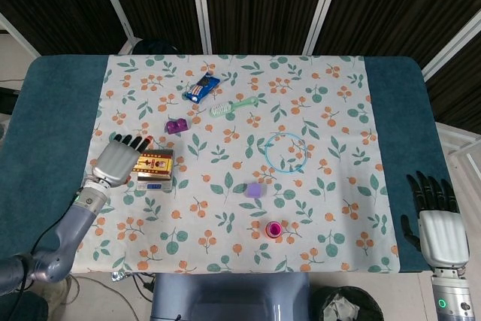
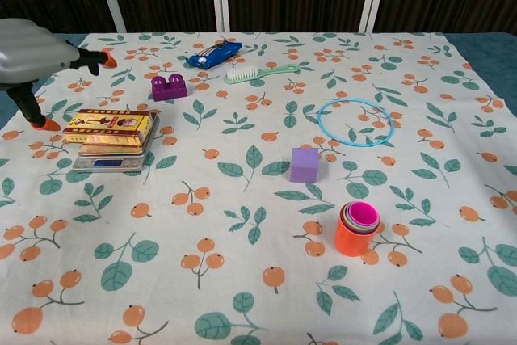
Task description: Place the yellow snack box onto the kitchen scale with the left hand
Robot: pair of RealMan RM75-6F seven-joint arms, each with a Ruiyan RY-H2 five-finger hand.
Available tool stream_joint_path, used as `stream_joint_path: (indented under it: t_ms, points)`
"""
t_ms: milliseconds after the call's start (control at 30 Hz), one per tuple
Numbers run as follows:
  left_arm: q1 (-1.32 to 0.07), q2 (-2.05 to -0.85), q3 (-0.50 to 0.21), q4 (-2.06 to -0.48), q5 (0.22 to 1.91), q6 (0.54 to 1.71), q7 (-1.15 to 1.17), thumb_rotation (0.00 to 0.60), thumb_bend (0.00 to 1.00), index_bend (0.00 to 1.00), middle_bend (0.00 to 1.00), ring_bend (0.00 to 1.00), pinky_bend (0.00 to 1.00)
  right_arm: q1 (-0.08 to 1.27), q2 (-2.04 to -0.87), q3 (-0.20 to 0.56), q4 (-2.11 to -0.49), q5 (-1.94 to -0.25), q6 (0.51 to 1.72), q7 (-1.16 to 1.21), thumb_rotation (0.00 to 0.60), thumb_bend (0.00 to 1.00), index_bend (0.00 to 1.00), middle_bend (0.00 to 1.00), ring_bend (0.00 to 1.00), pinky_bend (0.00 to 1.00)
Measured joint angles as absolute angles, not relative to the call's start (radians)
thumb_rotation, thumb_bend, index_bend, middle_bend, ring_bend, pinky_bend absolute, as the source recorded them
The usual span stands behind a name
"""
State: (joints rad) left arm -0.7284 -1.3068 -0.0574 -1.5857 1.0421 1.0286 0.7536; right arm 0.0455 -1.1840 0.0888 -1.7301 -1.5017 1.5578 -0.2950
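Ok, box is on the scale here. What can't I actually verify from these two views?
- Kitchen scale display: too small to read in either view.
- Yellow snack box print: too small to read; the box covers the scale's platform.
- Left hand: cut off by the chest view's left edge; its palm side is hidden in the head view.
- Right hand: outside the chest view; only its back shows in the head view.
- Stacked cups: count unclear, nested.

Lab: curtained backdrop, cloth-covered table (image 1: 391,95)

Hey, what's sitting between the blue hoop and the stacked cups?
The purple cube lies roughly between the blue hoop and the stacked cups, slightly left of that line; clearest in the chest view.
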Motion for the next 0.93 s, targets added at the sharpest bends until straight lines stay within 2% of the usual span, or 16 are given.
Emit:
stream_joint_path:
  t_ms: [233, 400, 500, 633, 933]
  points:
    - [-0.599, -1.220, -0.057, -1.729, 1.224, 1.315, 0.611, 0.600, 0.12, 0.04, 0.14, 0.13, 0.21, 0.045, -1.178, 0.085, -1.732, -1.509, 1.558, -0.290, 0.600, 0.51, 0.03, 0.07, 0.06, 0.01]
    - [-0.460, -1.147, -0.006, -1.767, 1.366, 1.454, 0.428, 0.600, 0.10, 0.02, 0.08, 0.06, 0.14, 0.045, -1.176, 0.083, -1.731, -1.519, 1.561, -0.283, 0.600, 0.51, 0.03, 0.07, 0.06, 0.01]
    - [-0.397, -1.113, 0.044, -1.767, 1.401, 1.470, 0.350, 0.600, 0.09, 0.01, 0.04, 0.02, 0.09, 0.045, -1.176, 0.082, -1.730, -1.525, 1.563, -0.280, 0.600, 0.51, 0.03, 0.07, 0.06, 0.01]
    - [-0.346, -1.096, 0.076, -1.742, 1.425, 1.475, 0.266, 0.600, 0.05, 0.00, 0.01, 0.00, 0.07, 0.044, -1.176, 0.082, -1.729, -1.528, 1.567, -0.278, 0.600, 0.51, 0.03, 0.07, 0.06, 0.01]
    - [-0.285, -1.103, 0.090, -1.654, 1.461, 1.488, 0.115, 0.600, 0.05, 0.00, 0.01, 0.00, 0.06, 0.044, -1.174, 0.083, -1.728, -1.529, 1.569, -0.273, 0.600, 0.51, 0.03, 0.07, 0.06, 0.01]
